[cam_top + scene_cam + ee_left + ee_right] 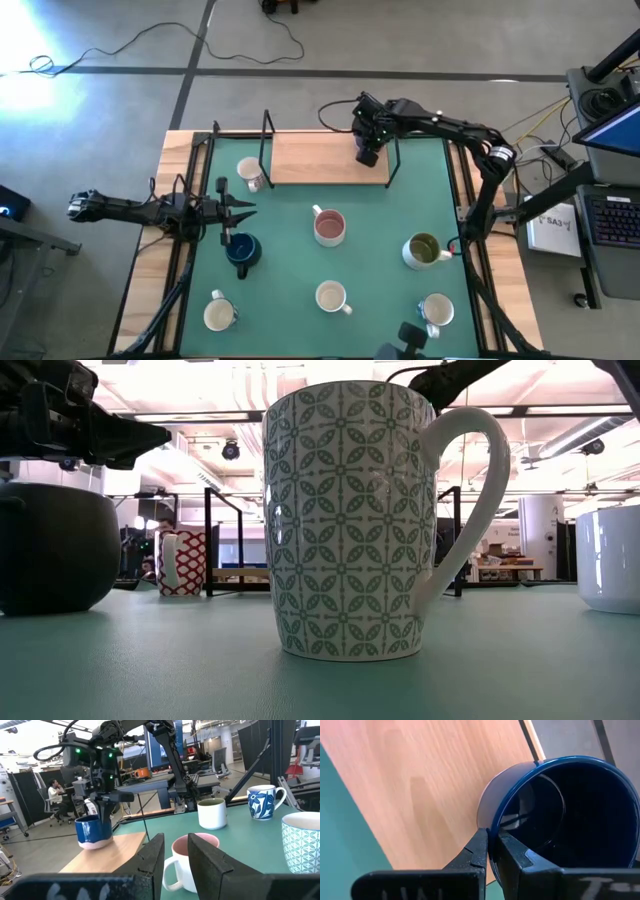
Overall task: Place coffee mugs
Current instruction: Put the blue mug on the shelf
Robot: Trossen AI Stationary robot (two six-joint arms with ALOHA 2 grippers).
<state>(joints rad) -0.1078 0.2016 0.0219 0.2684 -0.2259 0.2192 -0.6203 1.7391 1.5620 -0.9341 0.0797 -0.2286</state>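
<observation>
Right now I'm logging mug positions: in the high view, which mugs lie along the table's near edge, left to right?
White mug → cream mug → patterned white mug.

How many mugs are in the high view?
8: blue mug on the wooden shelf in the right gripper; patterned; dark blue; pink; olive; three white along the front.

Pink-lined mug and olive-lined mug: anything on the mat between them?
No. In the high view the green mat is bare between the pink-lined mug and the olive-lined mug; the left wrist view shows the same open gap.
</observation>
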